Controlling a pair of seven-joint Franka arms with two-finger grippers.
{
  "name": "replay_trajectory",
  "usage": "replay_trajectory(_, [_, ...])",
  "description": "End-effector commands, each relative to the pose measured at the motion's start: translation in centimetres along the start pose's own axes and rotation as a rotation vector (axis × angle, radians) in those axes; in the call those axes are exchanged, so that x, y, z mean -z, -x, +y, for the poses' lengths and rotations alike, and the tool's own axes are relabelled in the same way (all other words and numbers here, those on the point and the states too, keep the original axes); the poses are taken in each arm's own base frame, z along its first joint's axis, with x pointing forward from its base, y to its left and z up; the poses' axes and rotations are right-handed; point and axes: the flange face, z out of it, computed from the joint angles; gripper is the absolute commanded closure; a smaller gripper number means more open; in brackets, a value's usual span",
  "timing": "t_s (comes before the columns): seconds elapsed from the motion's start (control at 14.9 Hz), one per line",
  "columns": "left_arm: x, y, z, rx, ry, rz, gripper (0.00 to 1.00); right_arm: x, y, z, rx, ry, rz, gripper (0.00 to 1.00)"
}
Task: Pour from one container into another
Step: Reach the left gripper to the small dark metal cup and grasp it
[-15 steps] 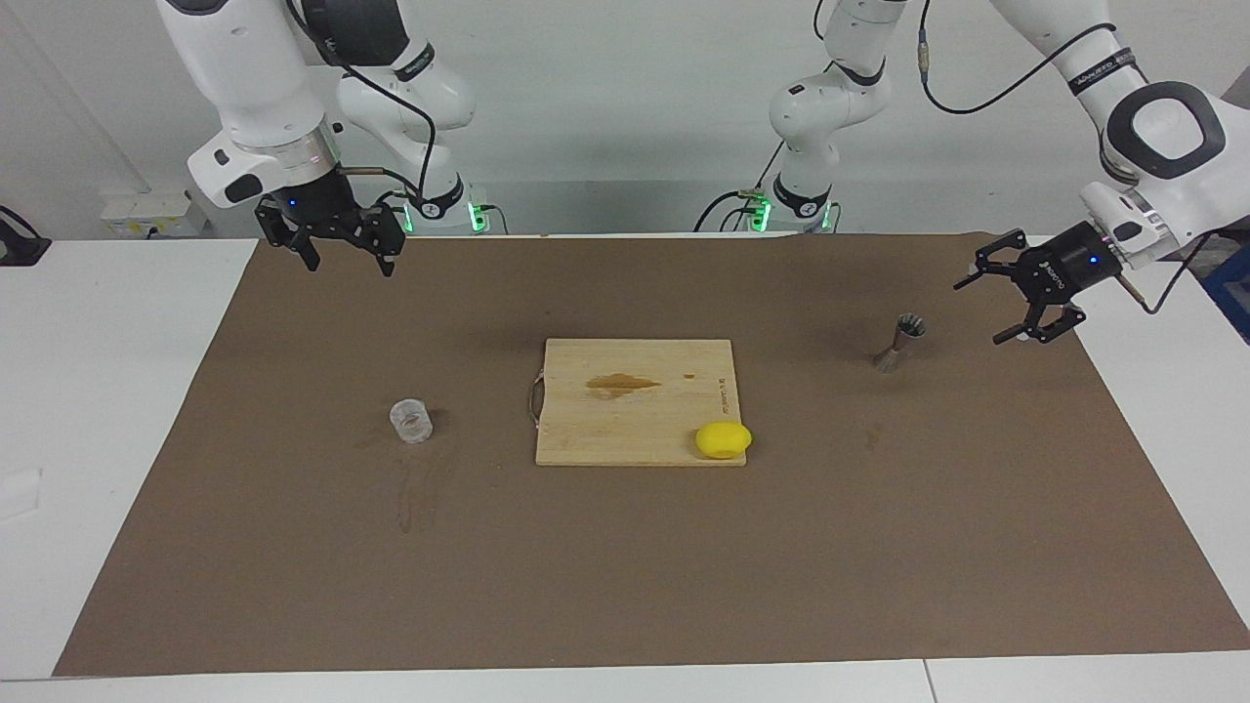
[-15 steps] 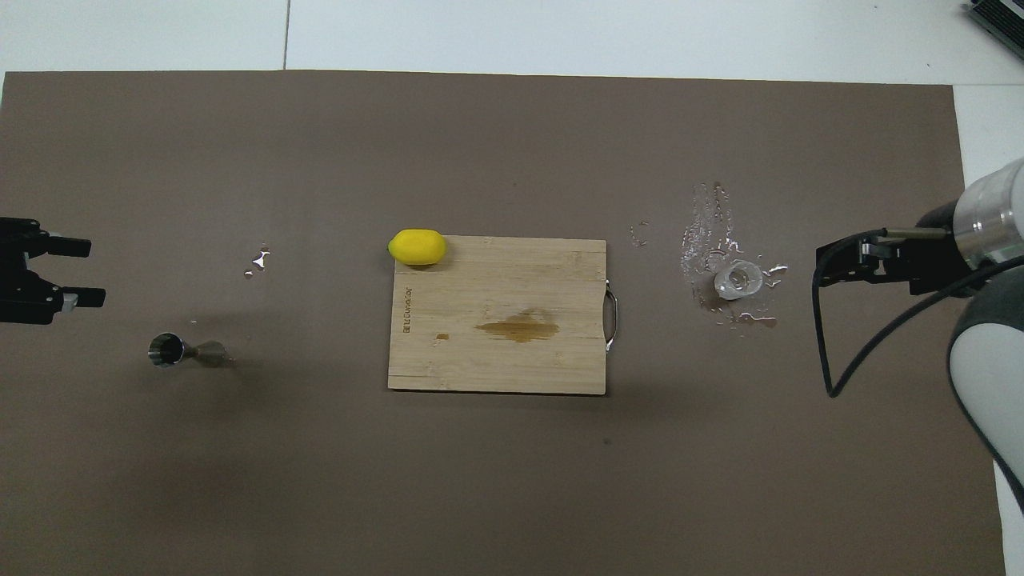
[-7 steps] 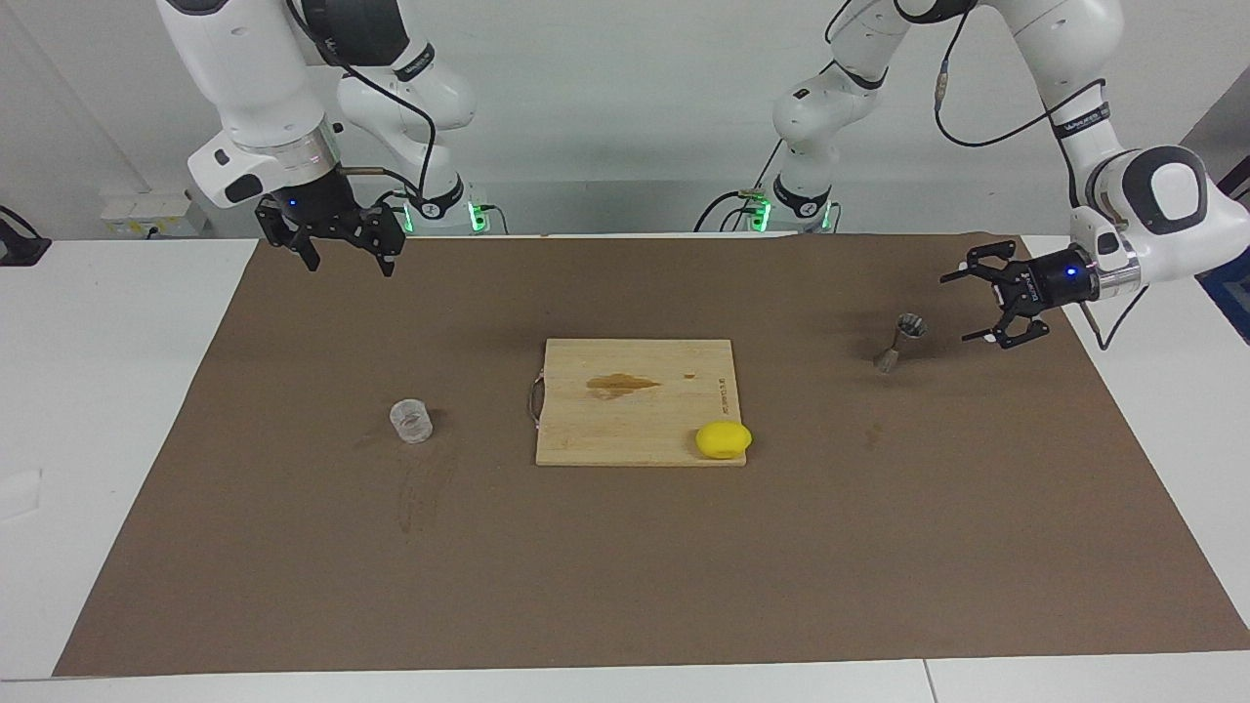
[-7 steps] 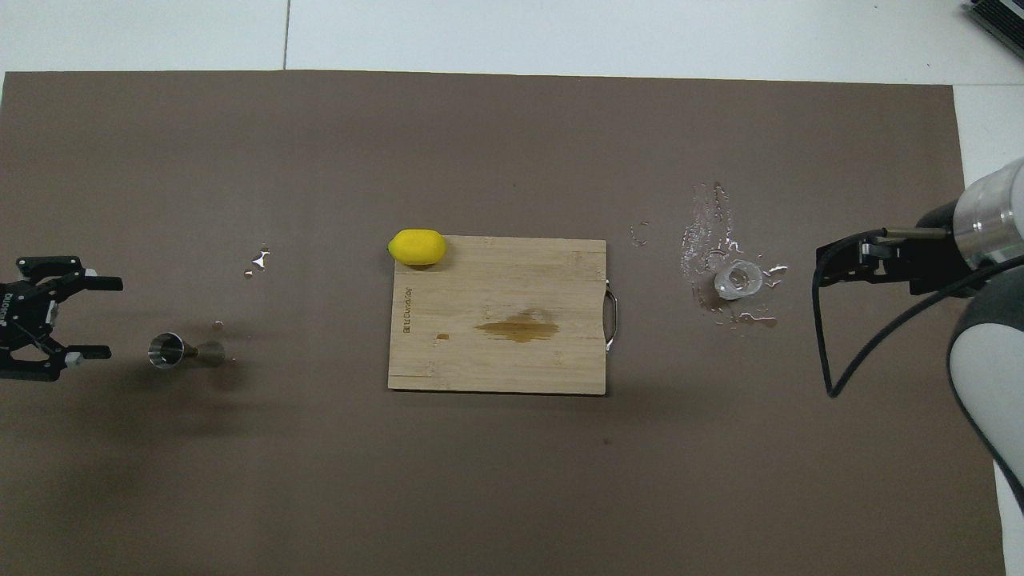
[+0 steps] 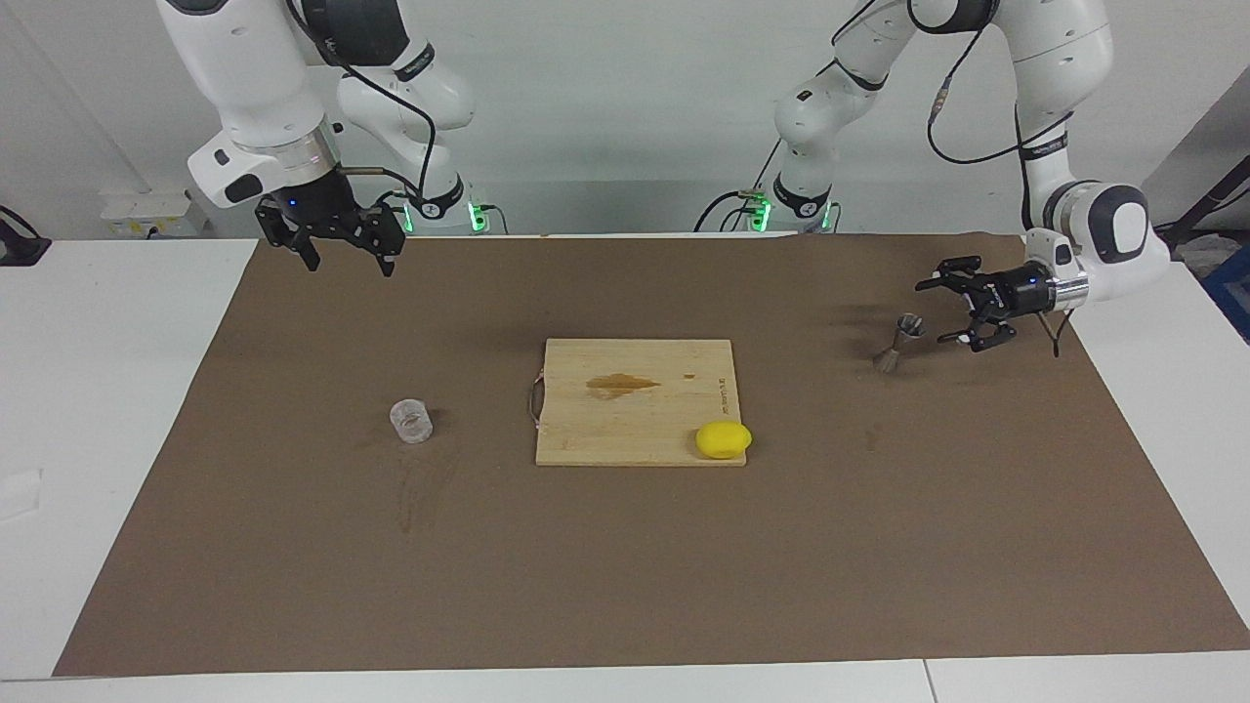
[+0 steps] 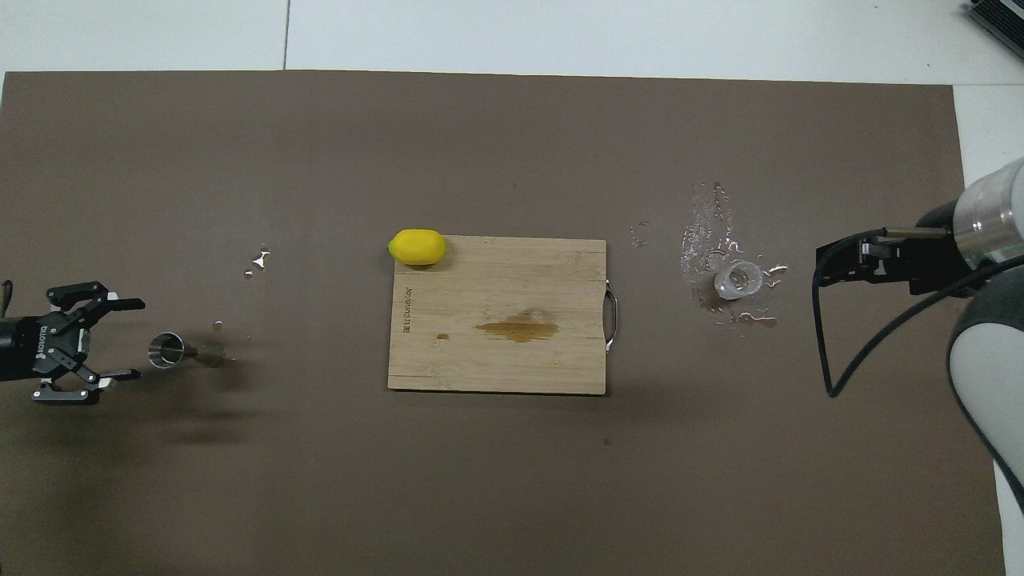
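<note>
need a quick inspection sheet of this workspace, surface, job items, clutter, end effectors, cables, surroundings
surface: brown mat on a white table; wet splashes around the glass, a few droplets toward the left arm's end.
job's things: clear glass tumbler upright toward the right arm's end; steel jigger upright toward the left arm's end.
clutter: wooden cutting board mid-mat with a brown stain; lemon at its corner.
end effectors: left end effector open, side-on beside the jigger, not touching; right end effector open, waiting above the mat's edge.
cables: black cables along both arms.
surroundings: pale wall, a white box and a blue object beyond the table.
</note>
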Motion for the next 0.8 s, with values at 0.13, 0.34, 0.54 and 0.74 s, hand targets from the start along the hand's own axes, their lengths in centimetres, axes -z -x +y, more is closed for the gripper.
replay_trajectory(0.13, [-0.7,1.8,0.7,-0.092,-0.009,0.063,0.0,0.1,-0.1,0.2,0.001,-0.024,-0.006,0.0])
replay_trajectory(0.34, [-0.6,2.2,0.8,-0.108,-0.012,0.065,0.0,0.0,-0.1,0.2,0.001,-0.024,-0.008,0.0])
replay_trajectory(0.54, [-0.3,4.0,1.8,-0.122,-0.04,0.071,0.0,0.1,-0.1,0.2,0.001,-0.024,-0.006,0.0])
replay_trajectory(0.74, [0.5,4.9,2.4,-0.118,-0.067,0.071,0.0,0.1,-0.1,0.2,0.001,-0.024,-0.006,0.0])
